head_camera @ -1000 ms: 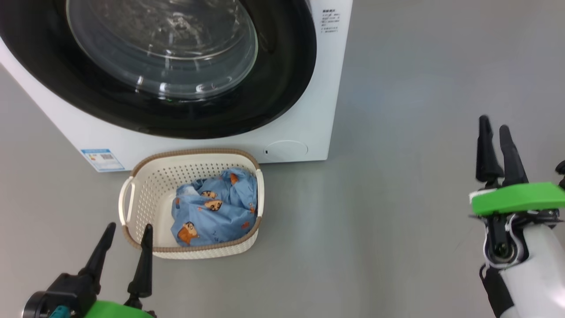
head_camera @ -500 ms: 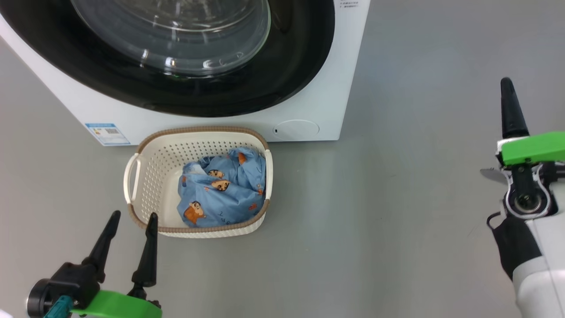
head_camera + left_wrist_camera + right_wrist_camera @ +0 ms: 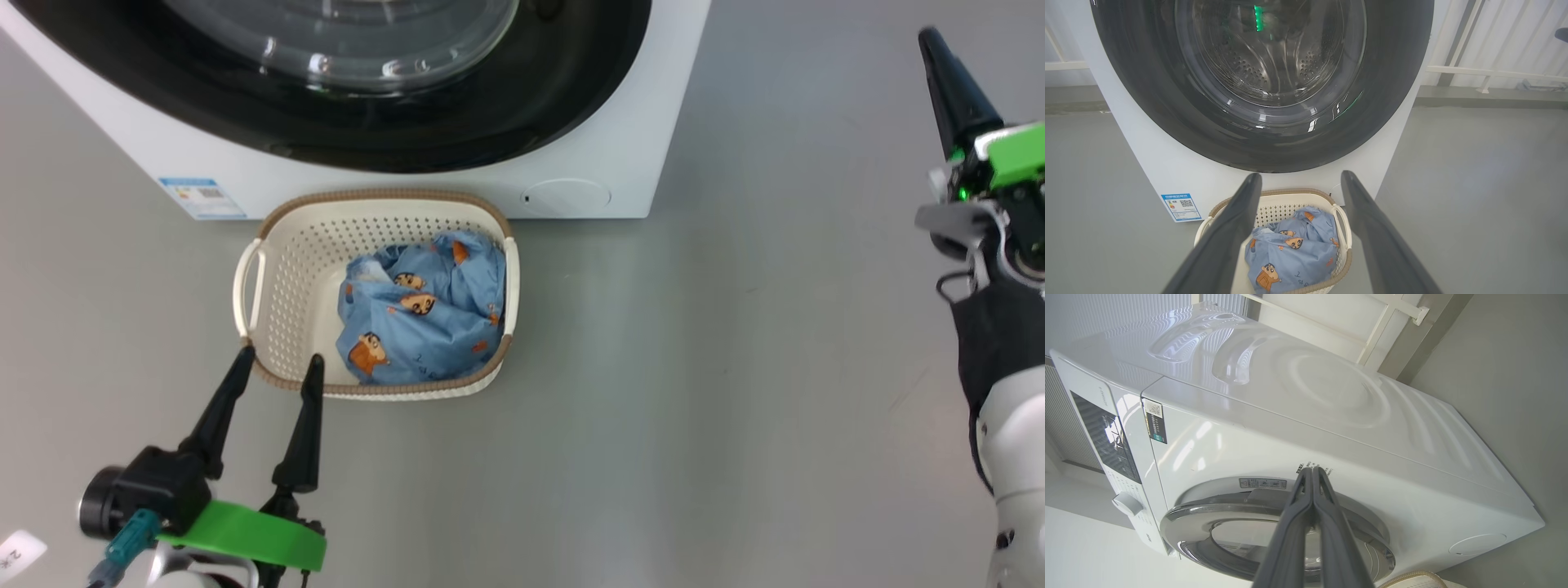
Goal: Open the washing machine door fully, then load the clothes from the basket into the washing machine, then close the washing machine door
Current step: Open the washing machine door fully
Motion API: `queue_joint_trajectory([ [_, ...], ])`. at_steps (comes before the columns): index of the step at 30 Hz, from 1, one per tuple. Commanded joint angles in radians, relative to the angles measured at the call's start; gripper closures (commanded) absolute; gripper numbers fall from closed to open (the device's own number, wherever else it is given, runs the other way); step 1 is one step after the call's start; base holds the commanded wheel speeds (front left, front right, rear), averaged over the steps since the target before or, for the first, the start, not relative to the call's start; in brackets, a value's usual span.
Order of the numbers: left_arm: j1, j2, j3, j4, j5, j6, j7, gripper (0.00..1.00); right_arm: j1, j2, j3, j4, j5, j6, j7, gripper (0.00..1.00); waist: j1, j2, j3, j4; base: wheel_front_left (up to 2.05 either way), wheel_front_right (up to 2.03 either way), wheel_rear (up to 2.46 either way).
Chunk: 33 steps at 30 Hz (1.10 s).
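Note:
The washing machine (image 3: pixel 629 98) fills the top of the head view, with its black-rimmed washing machine door (image 3: pixel 506 114) lying closed against the front. On the floor right before it stands the cream basket (image 3: pixel 277 269), holding the crumpled light blue clothes (image 3: pixel 420 314). My left gripper (image 3: pixel 279 357) is open and empty, its tips in the air above and short of the basket. In the left wrist view the left gripper (image 3: pixel 1300 176) frames the clothes (image 3: pixel 1294 253) and the door (image 3: pixel 1265 134). Far to the right, my right gripper (image 3: pixel 928 37) is shut on nothing. The right gripper (image 3: pixel 1312 469) points at the machine's front (image 3: pixel 1229 457), beside the door's right edge.
Grey floor (image 3: pixel 735 367) spreads right of the basket and machine. A blue label (image 3: pixel 202 198) and a round hatch (image 3: pixel 566 197) sit low on the machine's front. White railings (image 3: pixel 1494 73) run along the wall behind the machine.
The right gripper's fingers have closed, and it has moved forward towards the machine. The head camera has shifted, sliding the machine and basket up the view. The left gripper stays open.

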Motion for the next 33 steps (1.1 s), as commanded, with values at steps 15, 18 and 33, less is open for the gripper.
queue_joint_trajectory([
  [15,-0.081,0.013,-0.040,-0.061,-0.034,0.021,-0.006,0.00,-0.268,-0.019,0.037,0.090,-0.005,-0.001,0.158,1.00,-0.0001,0.0000,0.124,0.090,0.00,0.00,0.00],
  [18,-0.091,0.013,-0.058,-0.063,-0.045,0.027,-0.006,0.00,-0.325,-0.024,0.048,0.114,-0.030,-0.001,0.171,1.00,-0.0001,0.0000,0.149,0.106,0.00,0.00,0.00],
  [33,-0.153,0.013,-0.132,-0.065,-0.098,0.054,-0.006,0.00,-0.517,0.006,0.086,0.234,-0.143,-0.001,0.220,1.00,-0.0001,0.0000,0.240,0.158,0.00,0.00,0.00],
])
